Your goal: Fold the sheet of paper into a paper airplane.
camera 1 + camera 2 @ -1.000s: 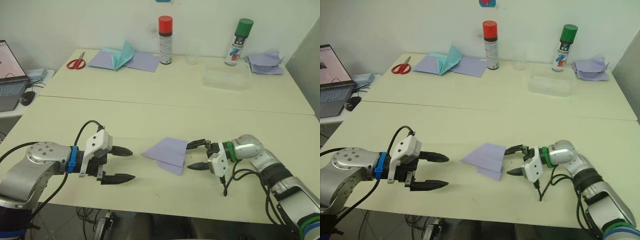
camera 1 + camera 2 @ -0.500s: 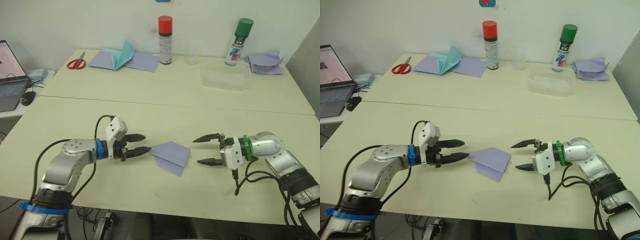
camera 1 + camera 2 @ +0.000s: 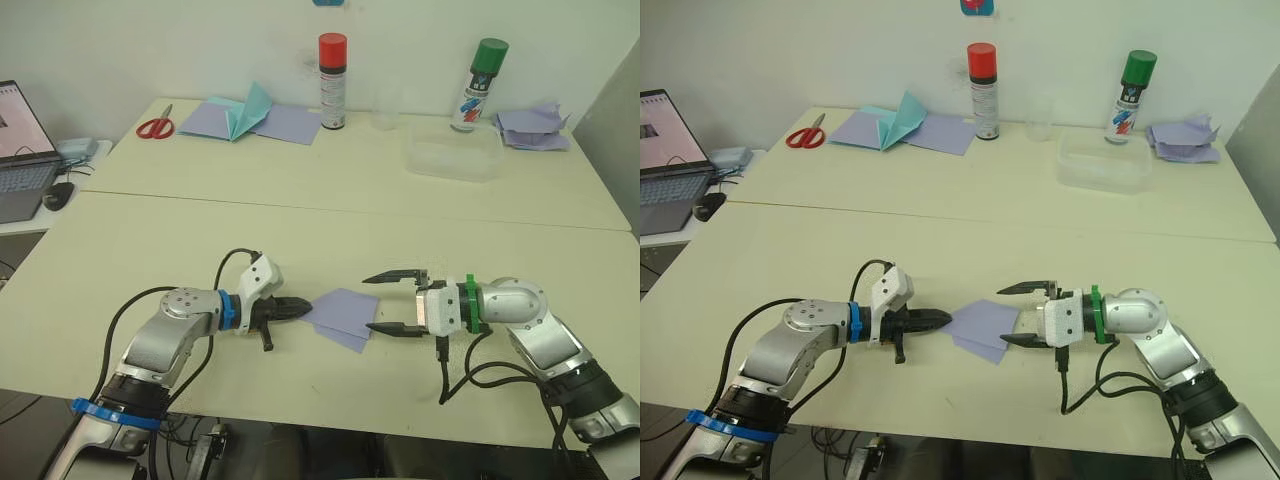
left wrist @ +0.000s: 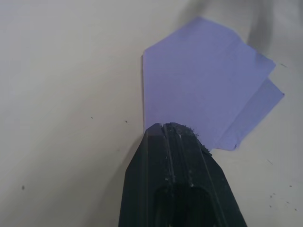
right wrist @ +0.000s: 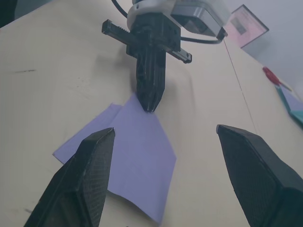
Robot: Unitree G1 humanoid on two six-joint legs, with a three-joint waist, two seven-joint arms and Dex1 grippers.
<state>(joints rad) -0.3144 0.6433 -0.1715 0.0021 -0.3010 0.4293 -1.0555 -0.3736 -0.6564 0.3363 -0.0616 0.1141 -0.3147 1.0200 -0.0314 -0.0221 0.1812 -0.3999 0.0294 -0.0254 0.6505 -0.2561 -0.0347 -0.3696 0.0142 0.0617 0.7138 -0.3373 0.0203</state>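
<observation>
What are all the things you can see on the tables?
sheet of paper: one, lavender, partly folded, front table between the grippers
scissors: one, red handles, back left
pale-blue paper shape: one, on lavender sheets, back left
spray cans: two, red cap, green cap, back
plastic tub: one, clear, back right
lavender paper heap: one, back right
laptop: one, far left
left gripper: shut, tip at the sheet's left corner
right gripper: open, at the sheet's right edge
</observation>
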